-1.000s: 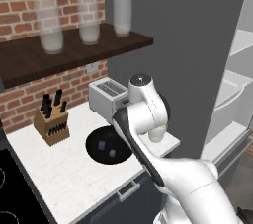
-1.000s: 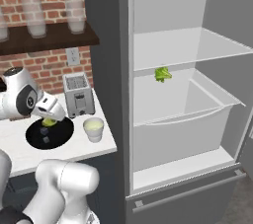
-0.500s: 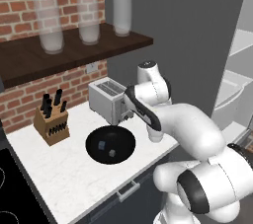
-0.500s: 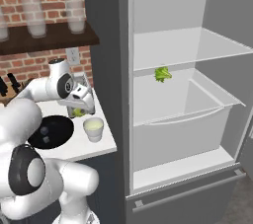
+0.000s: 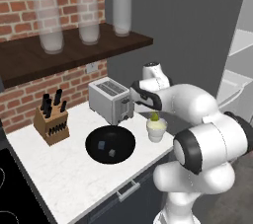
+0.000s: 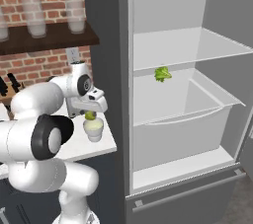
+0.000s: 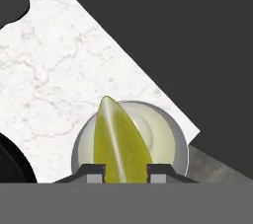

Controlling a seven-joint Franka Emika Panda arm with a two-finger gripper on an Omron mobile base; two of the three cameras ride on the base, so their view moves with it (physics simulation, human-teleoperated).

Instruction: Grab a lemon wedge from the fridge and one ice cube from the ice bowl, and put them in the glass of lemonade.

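Left base view. The end effector has swung off the ice bowl, where it was a second ago, and now hangs directly above the glass of lemonade. The lemon wedge, a small yellow-green piece, is clamped in it just over the rim. The bowl sits on the worktop beside the glass, with two pale ice cubes lying in it, untouched. Toaster behind the bowl; knife block further left.

Right base view. Here too the arm has carried across, from the bowl to the glass of lemonade. The end effector points down with the lemon wedge at its tip, just above the liquid and not yet in it. The fridge stands open, well apart to the right; a green leafy item lies on its shelf.

Hand view. The lemon wedge is held between the two fingertips, jaws closed on its base, with the round mouth of the glass of lemonade centred behind it. The worktop corner shows pale marble.

Judgement: the wedge is lined up for release. The carrying part of the first half looks finished; an ice cube remains to be fetched.
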